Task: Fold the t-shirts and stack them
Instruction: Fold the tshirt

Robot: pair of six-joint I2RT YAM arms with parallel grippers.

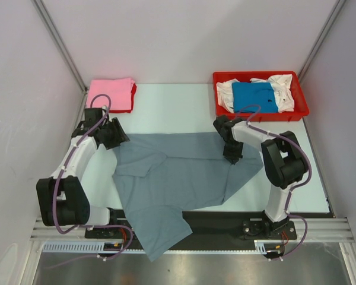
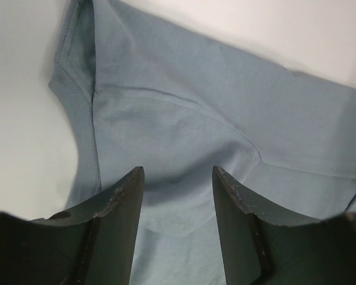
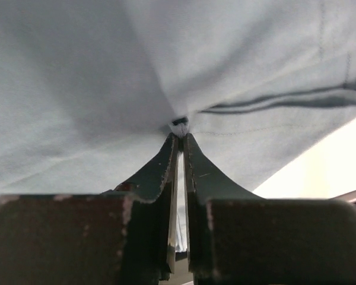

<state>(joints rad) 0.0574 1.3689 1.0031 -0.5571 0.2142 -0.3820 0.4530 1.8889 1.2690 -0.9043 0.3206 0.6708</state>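
Bare table (image 1: 172, 107) between pink t-shirt (image 1: 111, 94), tray (image 1: 261, 116)

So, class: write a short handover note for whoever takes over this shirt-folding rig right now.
Left hand: open, over the grey t-shirt near a sleeve.
Right hand: shut on a pinch of that shirt's right side.
The grey t-shirt lies partly folded on the table, one end over the near edge.
Done: pink t-shirt folded on a red t-shirt, far left.
Left: fold and stack the grey one, then the blue t-shirt and white t-shirt in the red tray.
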